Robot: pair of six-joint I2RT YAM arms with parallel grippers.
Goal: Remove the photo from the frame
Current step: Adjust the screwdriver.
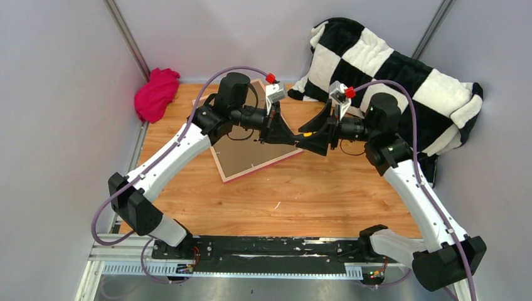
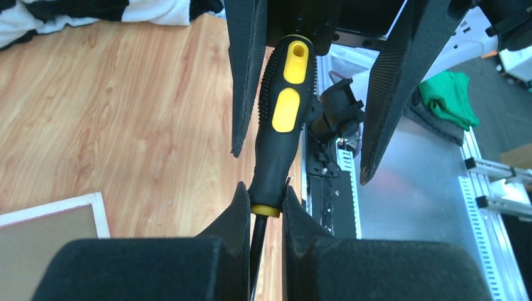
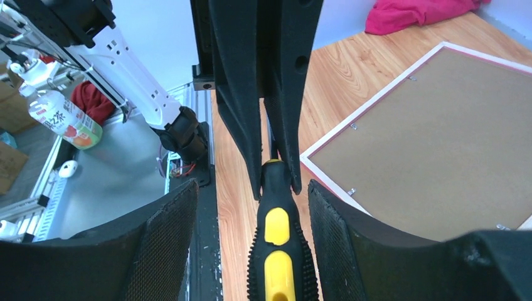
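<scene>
The frame [image 1: 244, 157] lies back-up on the wooden table, its brown board showing inside a thin pink border; it also shows in the wrist views [image 2: 50, 232] [image 3: 433, 144]. The photo is hidden under the board. Above the frame's right corner the two grippers meet tip to tip. My left gripper [image 2: 265, 191] [image 1: 293, 137] is shut on the neck of a black-and-yellow screwdriver [image 2: 285, 113], just above its shaft. The screwdriver's handle [image 3: 276, 251] points into my right gripper [image 3: 252, 188] [image 1: 312, 135], which stands open with a finger on each side of the handle and a gap to each.
A magenta cloth [image 1: 157, 94] lies at the back left corner. A black-and-white checked blanket [image 1: 389, 69] fills the back right. A small pale scrap [image 1: 276, 205] lies on the wood in front of the frame. The arms' mounting rail [image 1: 251, 248] runs along the near edge.
</scene>
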